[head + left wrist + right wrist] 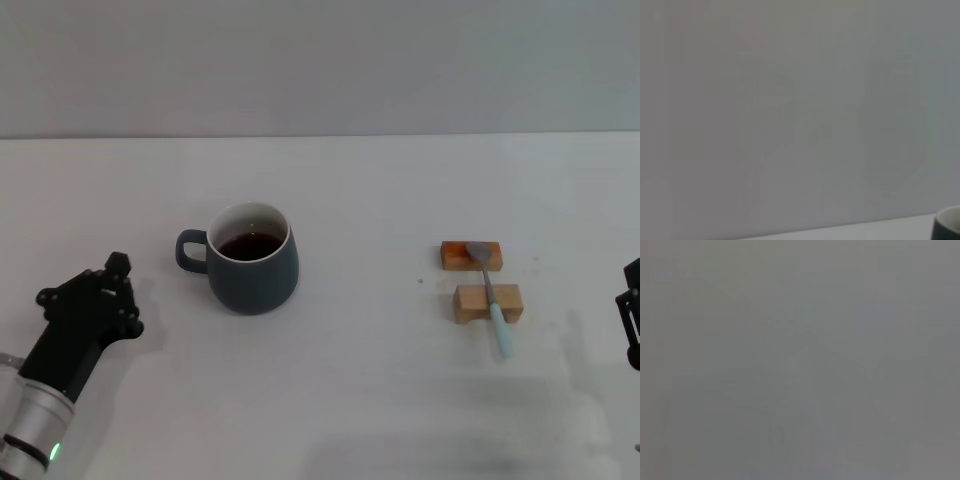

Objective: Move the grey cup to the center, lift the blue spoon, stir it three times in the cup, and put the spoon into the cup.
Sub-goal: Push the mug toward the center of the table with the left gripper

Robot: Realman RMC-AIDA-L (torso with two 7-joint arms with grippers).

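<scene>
Head view: one grey cup, one blue spoon.

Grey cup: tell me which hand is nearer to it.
Left. The left hand sits just off the grey cup on its handle side; the right hand is far across, past the spoon.

The grey cup peeks above the table.

Wide bare table between the grey cup and the two wooden blocks — nothing stands in that middle stretch. The cup's handle points toward the left gripper, with an unblocked lane between them. The blue spoon lies across both blocks, handle overhanging the near one — open tabletop between it and the right gripper.
</scene>
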